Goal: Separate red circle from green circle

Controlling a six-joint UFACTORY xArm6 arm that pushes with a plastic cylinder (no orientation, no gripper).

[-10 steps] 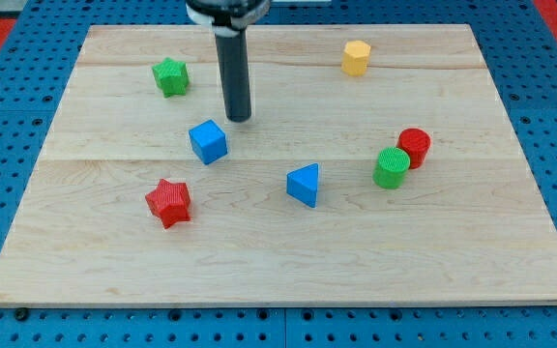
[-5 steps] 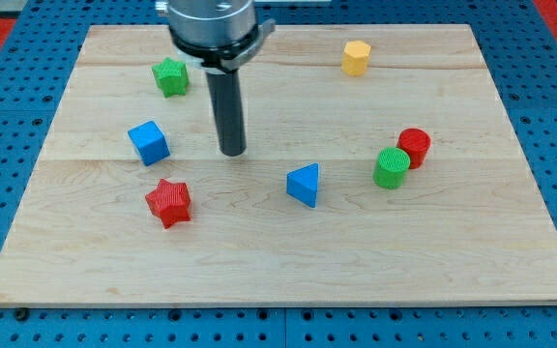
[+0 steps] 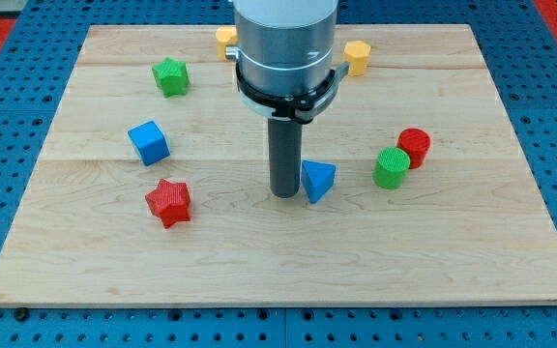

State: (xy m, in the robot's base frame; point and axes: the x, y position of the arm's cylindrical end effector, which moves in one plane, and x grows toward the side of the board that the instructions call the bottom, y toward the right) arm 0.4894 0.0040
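Tip touching blue triangle — circles apart

1. The surface is pale wood with faint grain lines.
2. The red circle and the red star are red with fine ribbing.
3. The green circle and the green star are bright green.
4. The blue cube and the blue triangle are mid blue.
5. Two yellow blocks show at the view's top.
6. My tip ends a dark grey rod.
7. The pegboard is blue, dotted with holes.
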